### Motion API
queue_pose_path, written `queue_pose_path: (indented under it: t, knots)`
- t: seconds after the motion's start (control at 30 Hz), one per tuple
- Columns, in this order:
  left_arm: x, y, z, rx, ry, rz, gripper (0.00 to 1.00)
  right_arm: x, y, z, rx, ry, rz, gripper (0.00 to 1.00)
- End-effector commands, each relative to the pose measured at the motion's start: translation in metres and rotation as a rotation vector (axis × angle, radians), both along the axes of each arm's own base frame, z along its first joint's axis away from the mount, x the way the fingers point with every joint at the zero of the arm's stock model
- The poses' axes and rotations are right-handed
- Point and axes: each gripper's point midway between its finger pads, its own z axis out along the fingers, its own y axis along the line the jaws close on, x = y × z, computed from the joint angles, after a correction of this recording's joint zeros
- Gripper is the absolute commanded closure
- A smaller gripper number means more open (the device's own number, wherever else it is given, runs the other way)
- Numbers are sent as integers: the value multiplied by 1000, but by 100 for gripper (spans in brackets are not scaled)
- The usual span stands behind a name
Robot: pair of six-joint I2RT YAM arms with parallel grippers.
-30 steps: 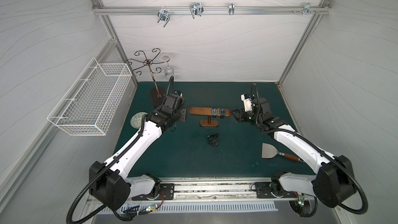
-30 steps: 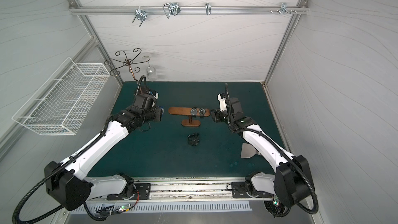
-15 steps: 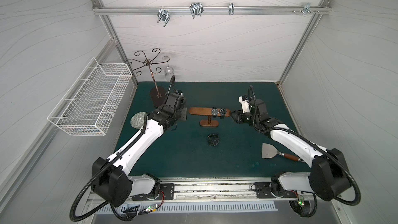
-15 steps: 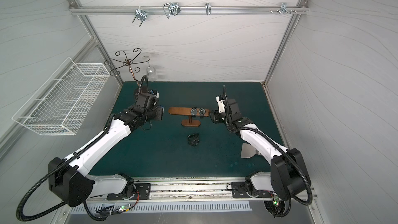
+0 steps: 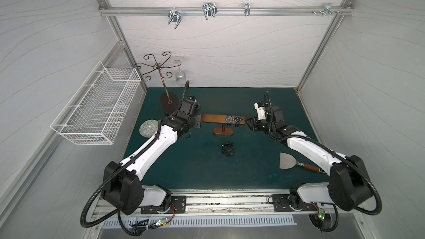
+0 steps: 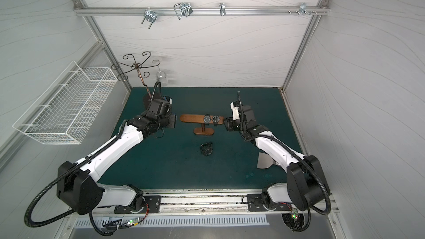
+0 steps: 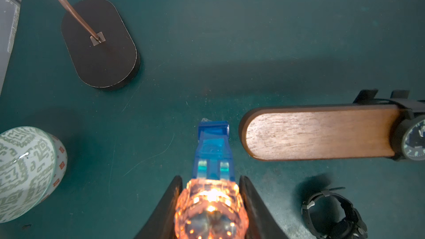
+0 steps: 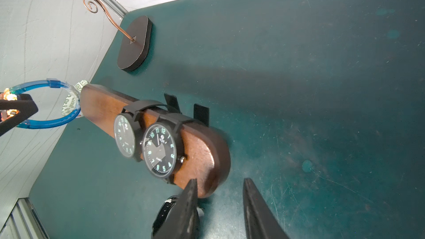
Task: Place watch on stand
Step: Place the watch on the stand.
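The left tool (image 7: 210, 180) is clamped on the clear, orange-lit case of a translucent blue-strapped watch (image 7: 212, 148), whose strap is just beside the bare end of the low brown wooden T-shaped stand (image 7: 317, 134). The right tool (image 8: 220, 180), jaws apart and empty, is at the opposite end. Two black round-dial watches (image 8: 159, 150) encircle the crossbar. A third black watch (image 5: 227, 149) lies on the green worktop (image 5: 184, 164).

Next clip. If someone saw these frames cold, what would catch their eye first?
The glowing orange, blue-strapped watch clamped in the left pincer, held at the bare end of the wooden stand. Next, the two black watches side by side on the stand's other half, with the open, empty right pincer just off that end. A third black watch lies loose on the green mat in front of the stand.
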Motion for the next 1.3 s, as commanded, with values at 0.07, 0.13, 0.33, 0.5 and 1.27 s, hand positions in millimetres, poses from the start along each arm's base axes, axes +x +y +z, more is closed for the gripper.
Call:
queue_pose_path:
  t: [0.07,0.13,0.33,0.5,1.27]
  knots:
    - [14,-2,1,-7,-35,19,81,2,2,-1,9,-6,7,65]
    - [16,-3,0,-9,-36,20,82,1,2,0,10,-10,8,65]
    - [20,-5,-5,-6,-30,20,82,0,2,1,13,-12,13,65]
    - [23,-6,-7,-4,-28,20,82,-1,3,0,15,-8,16,65]
    - [29,-17,-5,-36,-25,-6,82,4,13,-3,36,-9,45,65]
